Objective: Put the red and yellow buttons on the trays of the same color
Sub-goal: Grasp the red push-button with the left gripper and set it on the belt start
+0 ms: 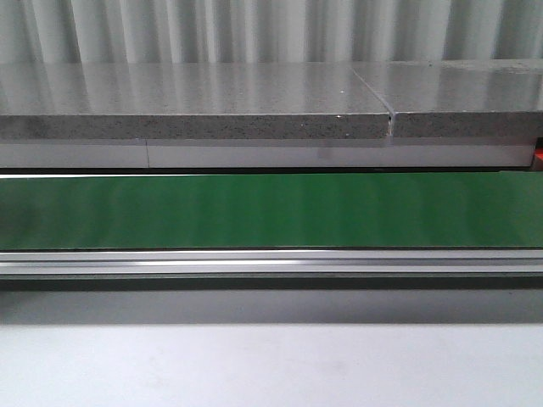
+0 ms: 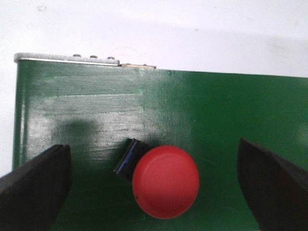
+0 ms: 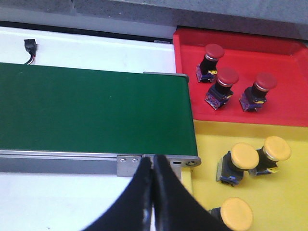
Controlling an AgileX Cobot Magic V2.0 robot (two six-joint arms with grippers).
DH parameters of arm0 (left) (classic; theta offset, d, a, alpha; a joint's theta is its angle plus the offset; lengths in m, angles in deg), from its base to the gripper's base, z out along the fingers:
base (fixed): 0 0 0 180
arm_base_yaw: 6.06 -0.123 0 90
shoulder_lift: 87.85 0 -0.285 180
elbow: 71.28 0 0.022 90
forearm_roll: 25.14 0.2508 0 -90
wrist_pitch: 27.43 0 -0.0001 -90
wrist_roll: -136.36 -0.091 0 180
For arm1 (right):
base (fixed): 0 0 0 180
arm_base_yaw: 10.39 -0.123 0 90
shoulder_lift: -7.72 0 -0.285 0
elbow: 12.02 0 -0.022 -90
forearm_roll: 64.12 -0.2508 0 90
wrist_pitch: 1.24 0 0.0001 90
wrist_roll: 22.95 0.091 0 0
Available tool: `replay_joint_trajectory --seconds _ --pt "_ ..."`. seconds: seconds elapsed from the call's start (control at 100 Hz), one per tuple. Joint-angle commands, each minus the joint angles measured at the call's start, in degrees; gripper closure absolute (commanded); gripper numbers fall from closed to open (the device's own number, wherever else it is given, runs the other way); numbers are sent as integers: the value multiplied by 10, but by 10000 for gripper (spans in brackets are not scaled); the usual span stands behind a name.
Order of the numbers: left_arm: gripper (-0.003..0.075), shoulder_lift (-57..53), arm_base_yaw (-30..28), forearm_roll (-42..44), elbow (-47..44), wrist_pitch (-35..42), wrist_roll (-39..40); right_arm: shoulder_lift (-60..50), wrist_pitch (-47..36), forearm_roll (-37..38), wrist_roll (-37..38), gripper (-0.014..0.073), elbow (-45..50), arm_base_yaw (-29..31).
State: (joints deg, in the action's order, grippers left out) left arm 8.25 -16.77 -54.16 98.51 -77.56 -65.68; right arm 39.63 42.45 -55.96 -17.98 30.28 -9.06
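In the left wrist view a red button (image 2: 166,181) lies on the green belt (image 2: 202,106), its dark blue-edged base (image 2: 128,159) poking out beside the cap. My left gripper (image 2: 154,185) is open, with its black fingers (image 2: 36,185) wide on either side of the button and not touching it. The right wrist view shows a red tray (image 3: 284,113) holding three red buttons (image 3: 219,83) and a yellow tray (image 3: 288,192) holding three yellow buttons (image 3: 239,161). My right gripper (image 3: 153,166) is shut and empty, over the belt's end rail.
The front view shows only the bare green conveyor belt (image 1: 271,210), its metal rail (image 1: 271,261) and a grey stone ledge (image 1: 195,102) behind; neither arm appears there. A small black connector (image 3: 31,47) lies on the white table beyond the belt.
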Motion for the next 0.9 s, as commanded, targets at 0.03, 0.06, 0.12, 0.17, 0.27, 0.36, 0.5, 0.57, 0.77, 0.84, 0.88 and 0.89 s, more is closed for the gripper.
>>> replay_joint_trajectory --seconds 0.03,0.06,0.12,0.17,0.27,0.36,0.5,0.57,0.77,0.84,0.88,0.89 --pt "61 -42 -1 -24 21 24 -5 2 -39 6 -4 664 -12 -2" --pt "61 -44 -5 -23 21 29 -4 2 -39 6 -4 664 -12 -2" --pt "61 -45 -14 -19 21 39 4 2 -39 6 -4 664 -12 -2" --pt "61 -45 -24 -17 21 46 6 2 -39 6 -4 664 -12 -2" --pt "61 -44 -49 4 21 53 26 2 -39 6 -4 664 -12 -2" --pt "61 -40 -70 26 21 59 46 2 -39 6 -4 664 -12 -2" --pt "61 -15 -96 36 21 63 52 2 -39 6 -4 664 -12 -2" --pt "61 7 -105 37 21 63 52 2 -39 6 -4 664 -12 -2" --pt "61 70 -129 40 21 90 63 2 -39 6 -4 664 -12 -2" --pt "61 87 -136 40 21 101 65 2 -39 6 -4 664 -12 -2" --pt "61 94 -140 40 21 110 66 2 -39 6 -4 664 -12 -2" --pt "61 96 -141 40 21 111 67 2 -39 6 -4 664 -12 -2"
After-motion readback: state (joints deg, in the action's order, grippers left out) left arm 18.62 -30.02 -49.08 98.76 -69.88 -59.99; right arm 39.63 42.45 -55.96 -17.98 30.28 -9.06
